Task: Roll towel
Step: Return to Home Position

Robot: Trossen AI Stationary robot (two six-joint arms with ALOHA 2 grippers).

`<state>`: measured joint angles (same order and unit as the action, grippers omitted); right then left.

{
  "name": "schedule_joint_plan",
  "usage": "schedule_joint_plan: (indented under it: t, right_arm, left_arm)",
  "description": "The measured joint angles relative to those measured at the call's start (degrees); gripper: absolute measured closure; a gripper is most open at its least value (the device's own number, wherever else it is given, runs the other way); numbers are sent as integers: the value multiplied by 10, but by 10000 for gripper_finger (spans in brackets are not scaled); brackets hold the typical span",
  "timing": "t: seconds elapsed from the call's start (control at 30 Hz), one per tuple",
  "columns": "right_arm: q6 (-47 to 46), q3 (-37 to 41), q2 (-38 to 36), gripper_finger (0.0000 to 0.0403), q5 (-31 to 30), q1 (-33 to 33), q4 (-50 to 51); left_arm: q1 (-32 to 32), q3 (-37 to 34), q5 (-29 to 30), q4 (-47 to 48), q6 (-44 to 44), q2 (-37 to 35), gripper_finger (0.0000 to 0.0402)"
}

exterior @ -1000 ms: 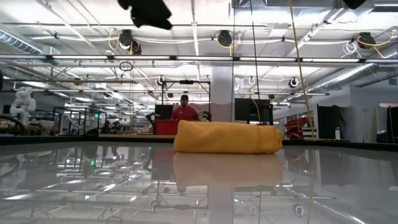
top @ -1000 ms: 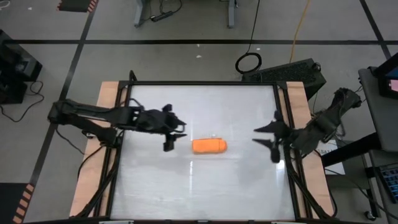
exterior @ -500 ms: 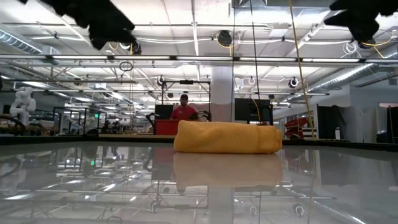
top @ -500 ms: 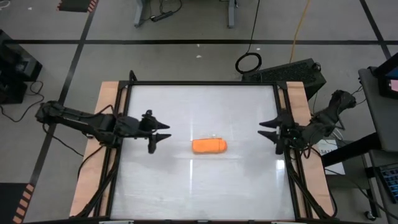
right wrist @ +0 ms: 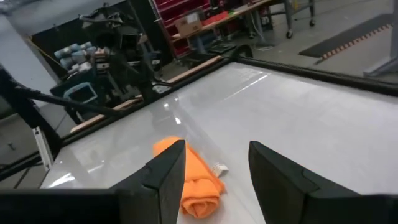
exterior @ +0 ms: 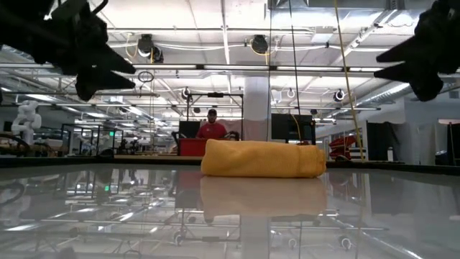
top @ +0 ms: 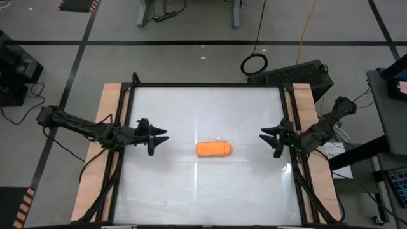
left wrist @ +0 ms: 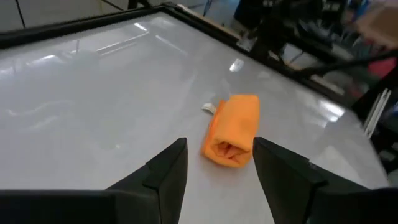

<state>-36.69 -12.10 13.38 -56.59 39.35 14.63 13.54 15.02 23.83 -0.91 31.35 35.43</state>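
Rolled orange towel (top: 213,149) at mid-table, between left gripper (top: 161,135) and right gripper (top: 269,141), well apart from both. Jaws partly open, empty. Likely soft, light, quick to unroll; best pinched across the roll's middle.

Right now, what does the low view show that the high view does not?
Low view only: a person in red far behind the rolled orange towel, and the towel's reflection on the tabletop. High view only: the table's whole black frame and wooden side strips. Both: the towel, with the left gripper and right gripper open, apart from it.
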Motion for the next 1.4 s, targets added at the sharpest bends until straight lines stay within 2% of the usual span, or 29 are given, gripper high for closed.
schedule_joint_plan:
  t: [0.23, 0.5, 0.87, 1.27, 1.4]
  right_arm:
    - [-17, 39, -39, 237, -25, 0, 2]
    - [-7, 64, -50, 237, -37, 0, 3]
    - [32, 64, -51, 237, -79, 0, 5]
    - [19, 64, -51, 237, -74, 0, 3]
    - [23, 64, -51, 237, -44, 0, 3]
  left_arm:
    - [13, -76, 29, -73, 47, -32, 215]
    - [17, -145, 82, -173, 68, -39, 215]
    - [18, -146, 104, -157, 58, -38, 215]
    - [17, -147, 80, -155, 54, -38, 215]
    - [17, -147, 79, -155, 54, -38, 215]
